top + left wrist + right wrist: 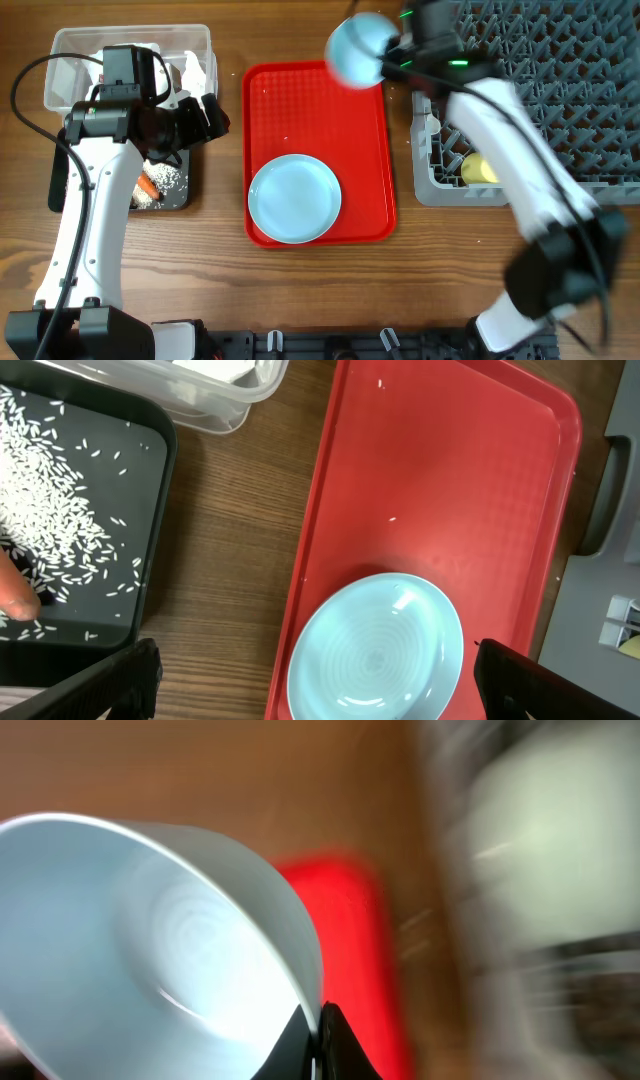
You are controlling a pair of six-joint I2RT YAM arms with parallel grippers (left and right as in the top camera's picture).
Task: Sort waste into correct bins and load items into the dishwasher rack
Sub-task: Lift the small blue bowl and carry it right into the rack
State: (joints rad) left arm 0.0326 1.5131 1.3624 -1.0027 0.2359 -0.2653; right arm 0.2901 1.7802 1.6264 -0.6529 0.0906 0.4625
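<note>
My right gripper (392,52) is shut on the rim of a light blue bowl (358,48), held in the air over the far right corner of the red tray, next to the grey dishwasher rack (560,90). In the blurred right wrist view the fingers (318,1038) pinch the bowl's wall (150,940). A large light blue plate (294,198) lies on the red tray (320,100). My left gripper (205,115) is open and empty over the black tray (182,196); its wrist view shows the open fingers (320,690), the plate (375,650) and rice (50,510).
An orange carrot (147,187) and white rice (166,177) lie in the black tray. The clear tub (70,45) behind it holds white napkins (192,68). A yellow cup (480,168) sits in the rack's near left corner. The wood table (220,280) surrounds everything.
</note>
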